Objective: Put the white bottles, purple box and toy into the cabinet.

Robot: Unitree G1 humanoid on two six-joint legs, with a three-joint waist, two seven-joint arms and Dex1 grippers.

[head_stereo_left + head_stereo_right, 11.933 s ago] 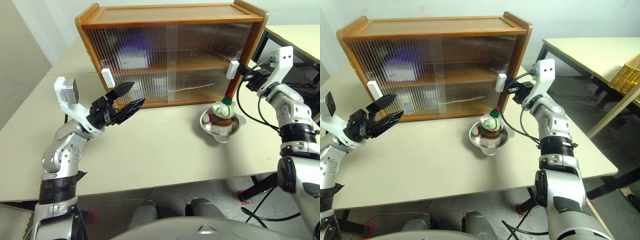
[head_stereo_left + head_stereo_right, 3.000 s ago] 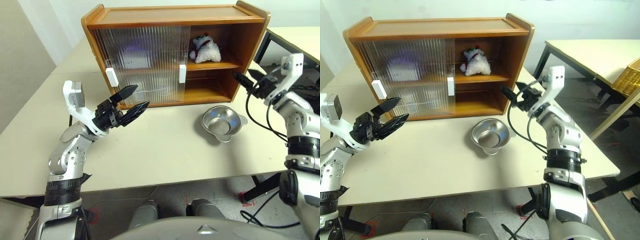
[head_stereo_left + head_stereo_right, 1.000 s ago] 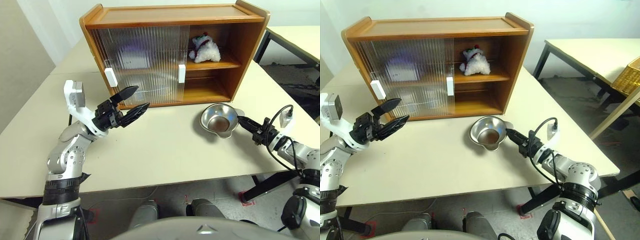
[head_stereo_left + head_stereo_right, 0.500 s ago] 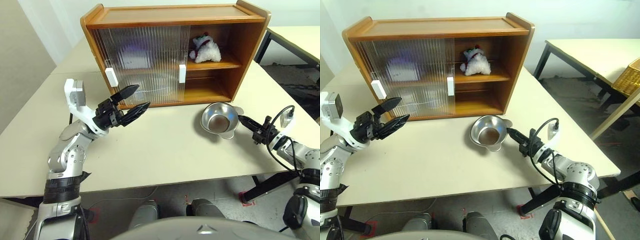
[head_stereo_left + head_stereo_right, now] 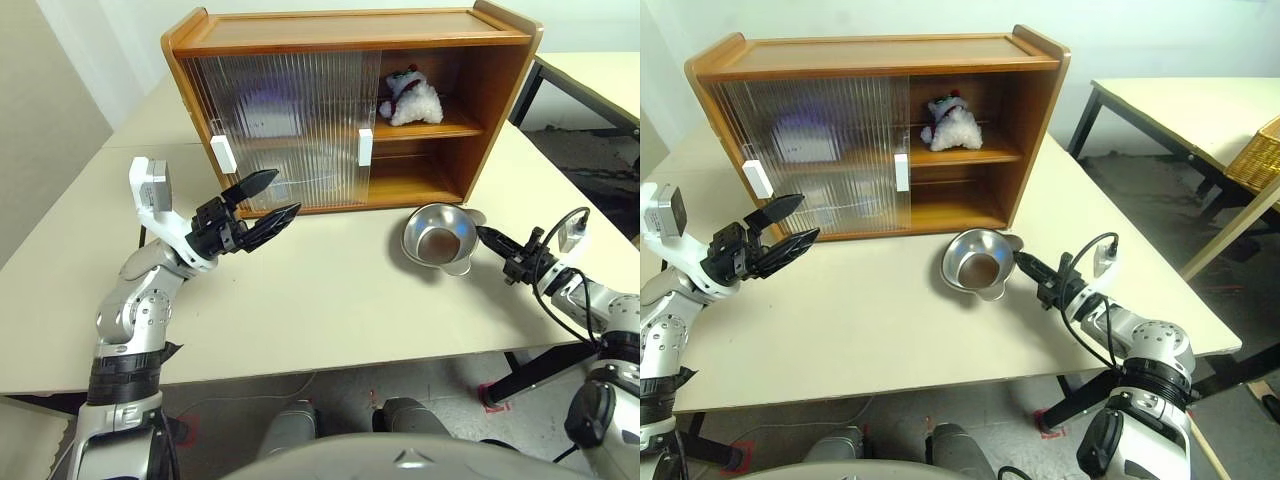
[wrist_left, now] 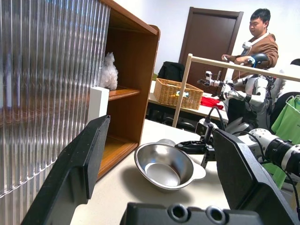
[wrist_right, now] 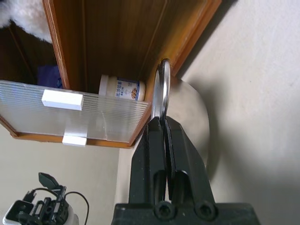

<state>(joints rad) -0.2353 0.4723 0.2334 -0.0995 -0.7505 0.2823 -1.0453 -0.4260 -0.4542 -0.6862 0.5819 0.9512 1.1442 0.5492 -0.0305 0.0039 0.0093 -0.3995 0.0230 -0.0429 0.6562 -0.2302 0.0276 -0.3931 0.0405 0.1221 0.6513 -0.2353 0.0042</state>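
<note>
Toy (image 5: 410,98) on upper shelf; cabinet (image 5: 350,30) right side open

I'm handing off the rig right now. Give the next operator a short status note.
Right end effector: shut on the tab of the steel bowl, which sits on the table in front of the cabinet.
Left end effector: open, holding nothing, in front of the ribbed doors.
Done: toy on the upper shelf, right side open. One white bottle and something purple show behind the doors; the second bottle is unconfirmed.
Left: release the bowl, confirm the bottles.
</note>
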